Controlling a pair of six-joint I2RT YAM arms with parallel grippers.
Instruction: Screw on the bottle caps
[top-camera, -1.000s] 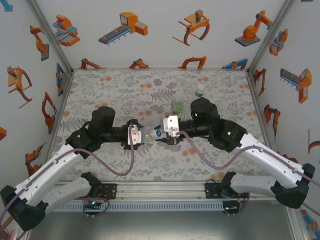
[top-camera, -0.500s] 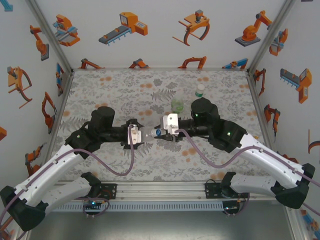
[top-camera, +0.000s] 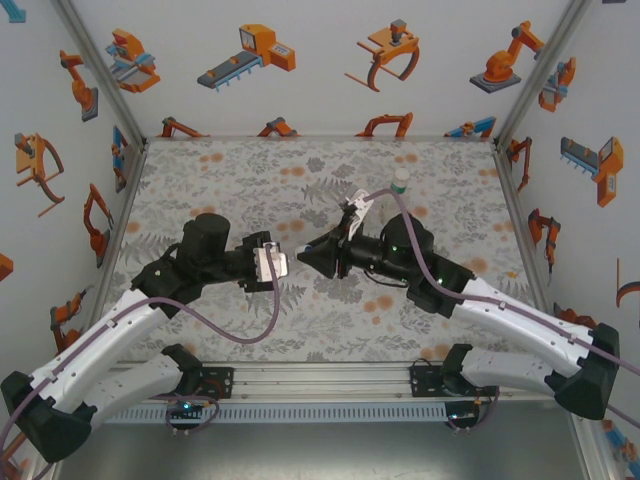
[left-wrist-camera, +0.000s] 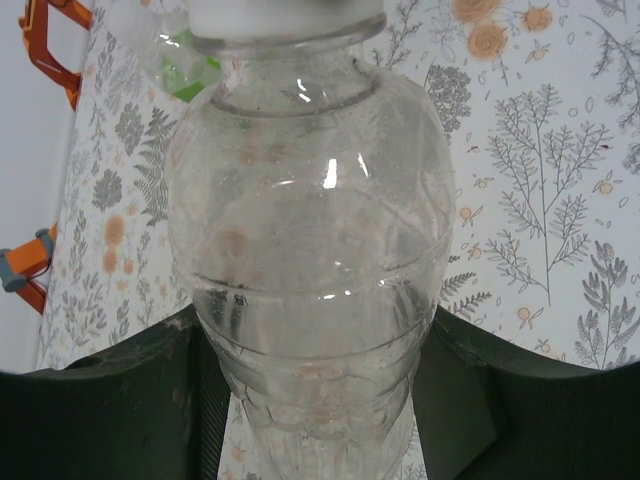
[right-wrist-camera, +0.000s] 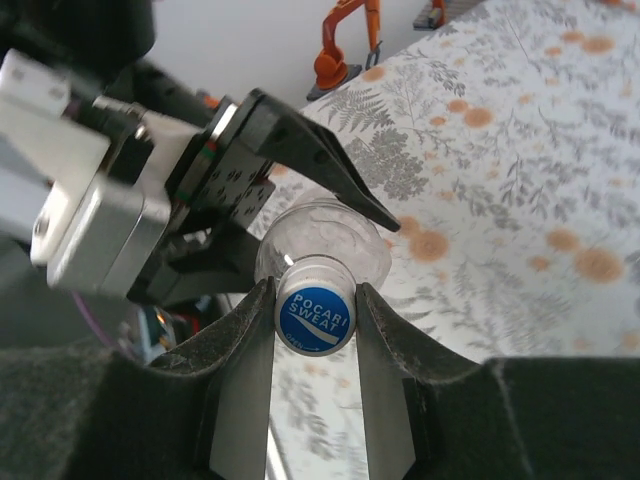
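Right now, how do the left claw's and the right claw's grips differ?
The left claw clamps the clear bottle by its wide body; the right claw pinches only the small blue-topped cap at its neck. The left claw's jaws stand well apart, the right claw's nearly together. Both are shut on the same bottle.

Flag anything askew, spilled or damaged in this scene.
Nothing stands out. The clear bottle sits undented in the left gripper; the right gripper pinches the blue cap squarely at its mouth. The capped bottle at the back stands upright.
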